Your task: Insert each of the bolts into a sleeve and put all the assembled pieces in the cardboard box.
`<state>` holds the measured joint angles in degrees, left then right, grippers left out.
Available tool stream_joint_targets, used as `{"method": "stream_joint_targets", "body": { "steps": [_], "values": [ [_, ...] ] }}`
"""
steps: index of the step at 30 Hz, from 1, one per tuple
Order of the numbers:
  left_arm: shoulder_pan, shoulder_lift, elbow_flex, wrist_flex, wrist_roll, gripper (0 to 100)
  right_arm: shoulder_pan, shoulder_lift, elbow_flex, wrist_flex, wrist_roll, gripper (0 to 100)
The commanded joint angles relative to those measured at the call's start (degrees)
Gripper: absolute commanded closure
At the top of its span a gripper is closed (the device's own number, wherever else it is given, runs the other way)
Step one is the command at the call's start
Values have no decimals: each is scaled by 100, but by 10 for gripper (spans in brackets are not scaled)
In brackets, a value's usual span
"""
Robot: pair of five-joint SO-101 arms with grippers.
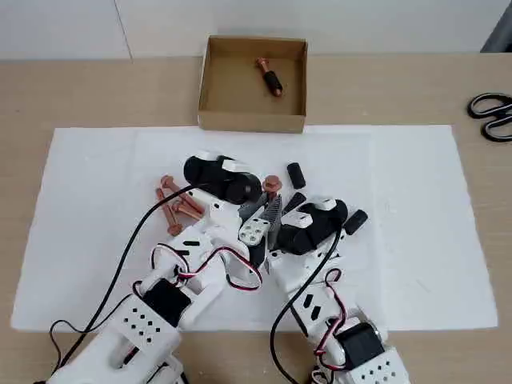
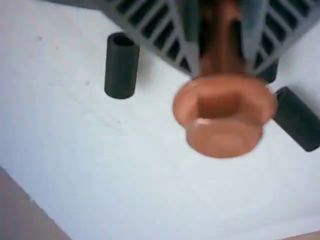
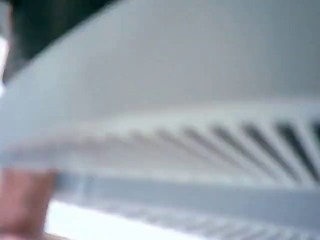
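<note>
**Bolt pinched by its shank, head out past the fingertips**

The copper-coloured bolt (image 2: 222, 115) has its long axis in line with the left fingers (image 2: 165, 35). Its broad flanged head points out beyond their tips. The fingers pinch its shank. It is held over the white sheet (image 2: 125, 170) on the surface, between a black sleeve (image 2: 121, 65) and a second sleeve (image 2: 296, 117).

Left gripper (image 2: 222, 50) clamped on copper bolt (image 2: 222, 115), bolt head facing camera, one black sleeve (image 2: 121, 65) lying apart on white sheet (image 2: 100, 165), second sleeve (image 2: 296, 117) partly behind bolt head, tan table (image 2: 20, 215) at sheet edge.
</note>
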<state>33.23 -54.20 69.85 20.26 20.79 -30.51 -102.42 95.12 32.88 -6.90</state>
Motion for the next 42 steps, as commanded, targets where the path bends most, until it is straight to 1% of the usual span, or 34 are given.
{"method": "stream_joint_targets", "body": {
  "steps": [1,6,9,11,15,18,22,24,27,29,32,34,36,37,40,41,42],
  "values": [
    [-26,-53,-4,158,-53,994,22,-119,-79,-4,-18,995],
    [-26,-53,-13,369,-44,969,22,-119,-79,-4,-18,995],
    [-26,-149,-40,440,-44,912,22,-119,-79,-4,-18,995],
    [-18,-378,-145,651,-35,871,22,-119,-79,-4,-18,995],
    [-18,-536,-567,1477,-18,806,22,-119,-79,-4,-18,995],
    [-18,-545,-954,2286,-18,774,22,-119,-79,-4,-18,995],
    [-132,-580,-1604,3086,-26,742,22,-119,-79,-4,-18,995],
    [-422,-580,-1991,3446,-35,739,22,-119,-79,-4,-18,995],
    [-1029,-589,-2598,4211,-44,740,22,-119,-79,-4,-18,995],
    [-1556,-589,-3037,4747,-53,741,22,-119,-79,-4,-9,995],
    [-2514,-589,-3486,5248,-53,742,75,-119,-97,22,-9,995],
    [-3253,-589,-3609,5521,-53,742,382,-119,-141,145,-9,995],
    [-4018,-589,-3600,5723,-132,740,875,-119,-158,207,-9,995],
    [-4316,-589,-3574,5793,-352,740,1147,-119,-158,251,0,995],
    [-4949,-589,-3547,5846,-1459,742,1789,-119,-273,321,211,995],
    [-5081,-589,-3530,5855,-1714,742,1947,-119,-378,356,255,995],
    [-5169,-589,-3503,5855,-1793,742,2088,-119,-589,400,255,995]
  ]
}}
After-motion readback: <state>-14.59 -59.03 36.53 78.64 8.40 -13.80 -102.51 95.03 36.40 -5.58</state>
